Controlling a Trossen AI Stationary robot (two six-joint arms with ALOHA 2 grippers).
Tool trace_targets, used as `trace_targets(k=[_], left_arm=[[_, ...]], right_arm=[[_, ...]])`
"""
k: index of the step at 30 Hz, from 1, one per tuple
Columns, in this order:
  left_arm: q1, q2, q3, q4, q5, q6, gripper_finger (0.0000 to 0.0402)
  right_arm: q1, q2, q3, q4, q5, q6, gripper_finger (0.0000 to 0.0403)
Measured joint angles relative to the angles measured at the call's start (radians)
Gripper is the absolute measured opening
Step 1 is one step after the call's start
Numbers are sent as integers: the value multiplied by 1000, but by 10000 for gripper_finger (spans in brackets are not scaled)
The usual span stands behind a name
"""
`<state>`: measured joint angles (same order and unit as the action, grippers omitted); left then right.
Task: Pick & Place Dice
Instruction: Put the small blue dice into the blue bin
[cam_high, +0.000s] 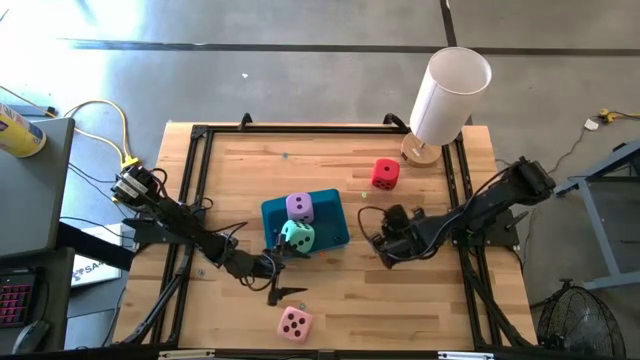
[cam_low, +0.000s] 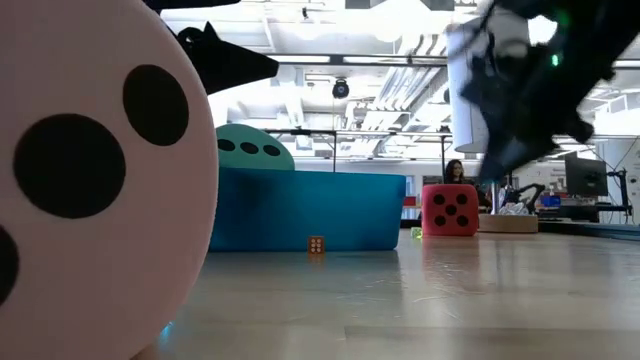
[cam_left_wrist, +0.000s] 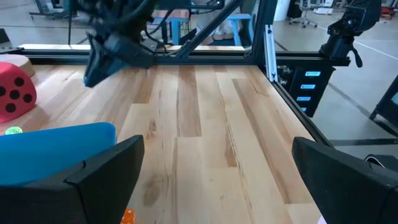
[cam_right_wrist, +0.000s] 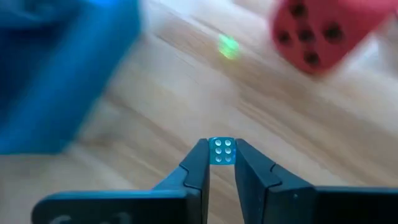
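Right wrist view: right gripper (cam_right_wrist: 222, 163) is clenched on a tiny blue die (cam_right_wrist: 222, 151), pinched at the very fingertips, prob. because the thing is so small that only the tips can get around it. It hangs above bare wood w/ the red die (cam_right_wrist: 320, 31) at upper right of frame and the tray (cam_right_wrist: 59, 68) at upper left, blurred. A small green bit (cam_right_wrist: 229, 46) lies on the wood between them; can't tell what it is.

High view: right gripper sits right of centre, just beside the tray's right edge, so the carry to the tray looks short. Lilac die (cam_high: 299, 207) and mint die (cam_high: 297, 237) are in the tray, centre of frame. Red die sits upper right of centre, well apart from the tray. Pink die (cam_high: 294, 323) is at bottom centre, near the table (cam_high: 420, 310) front edge. White tube (cam_high: 448, 95) stands at upper right.

Left gripper (cam_high: 283, 270) is released, fingers spread wide, parked just below the tray's lower left corner, holding nothing; looks like it waits clear of the right arm's path.

Low view: a tiny orange die (cam_low: 316, 244) lies at the foot of the tray, centre of frame.
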<state>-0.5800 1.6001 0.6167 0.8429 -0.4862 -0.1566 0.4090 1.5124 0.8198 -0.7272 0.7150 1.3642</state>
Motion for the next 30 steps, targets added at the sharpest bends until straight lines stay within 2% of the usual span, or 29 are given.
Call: trace_targets(k=[2,5,8,11,16,24,30], left_arm=[[0,0,0,0,0,0,400],[0,0,0,0,0,0,400],[0,0,0,0,0,0,400],[0,0,0,0,0,0,400],[0,0,0,0,0,0,400],[3,0,0,-1,0,0,400],[3,0,0,-4,0,0,400]], right_arm=[[15,0,34,41,35,-76,41],[16,0,64,196,67,-228,39],[3,-1,64,387,60,-406,40],[-19,3,64,502,40,-509,41],[-74,45,64,614,-33,-582,42],[-134,168,63,825,-238,-742,43],[-153,182,64,838,-247,-772,44]])
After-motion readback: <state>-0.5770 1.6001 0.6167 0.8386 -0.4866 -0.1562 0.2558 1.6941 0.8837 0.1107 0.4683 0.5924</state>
